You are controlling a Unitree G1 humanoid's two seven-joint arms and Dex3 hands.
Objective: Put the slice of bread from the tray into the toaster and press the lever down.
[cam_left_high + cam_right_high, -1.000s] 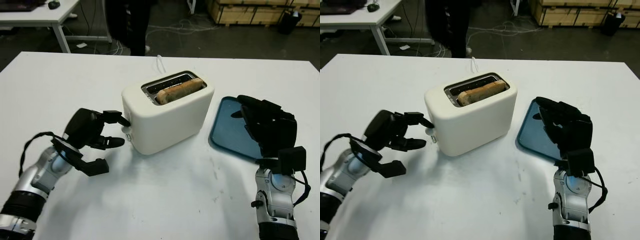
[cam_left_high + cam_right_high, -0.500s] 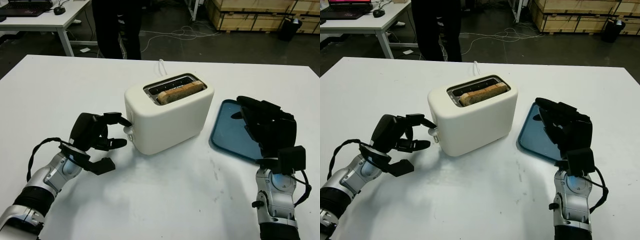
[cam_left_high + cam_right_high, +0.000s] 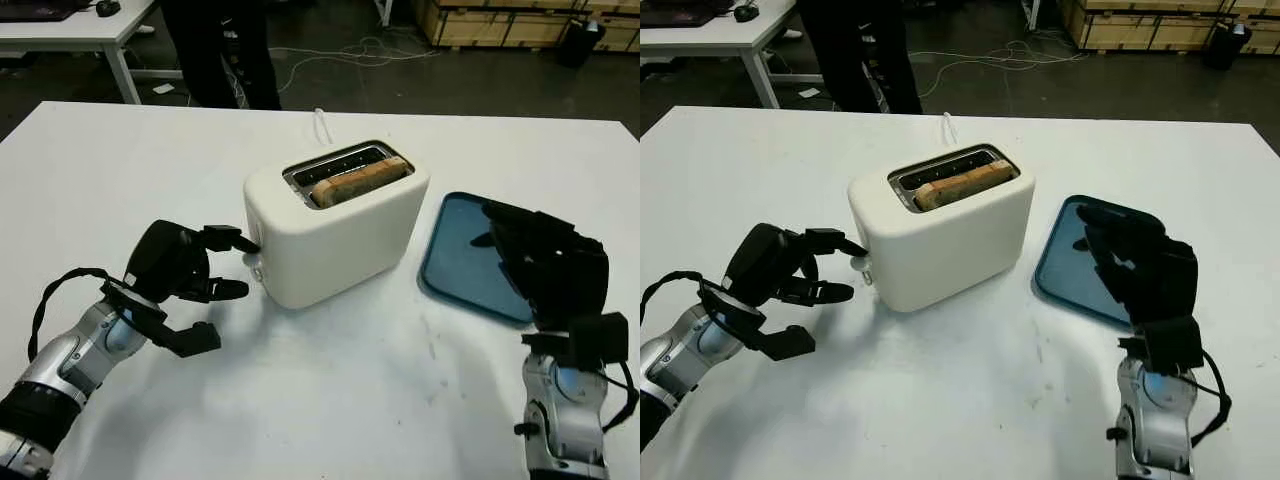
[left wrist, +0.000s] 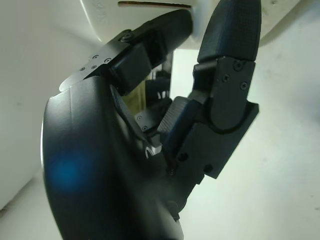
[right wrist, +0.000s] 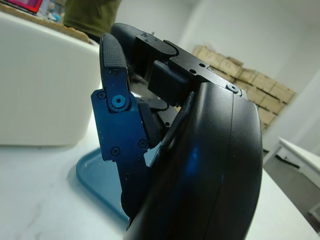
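Since half a second before, little had moved: left robot hand (image 3: 190, 285), fingers curled and holding nothing, stayed beside the stiff little lever (image 3: 259, 271). Right robot hand (image 3: 545, 270) hung open over the tray (image 3: 460, 265). Bread slice (image 3: 358, 180), light and crumbly, sat in the toaster (image 3: 335, 220).

My right hand (image 5: 150, 130) hung open above the white table (image 5: 35, 200), holding nothing. Its black shell stood close to the camera. The blue tray (image 5: 95, 177) lay under my fingers (image 5: 112, 60). Beyond them rose the white toaster (image 5: 40, 85), and stacked crates (image 5: 240, 75) stood far behind.
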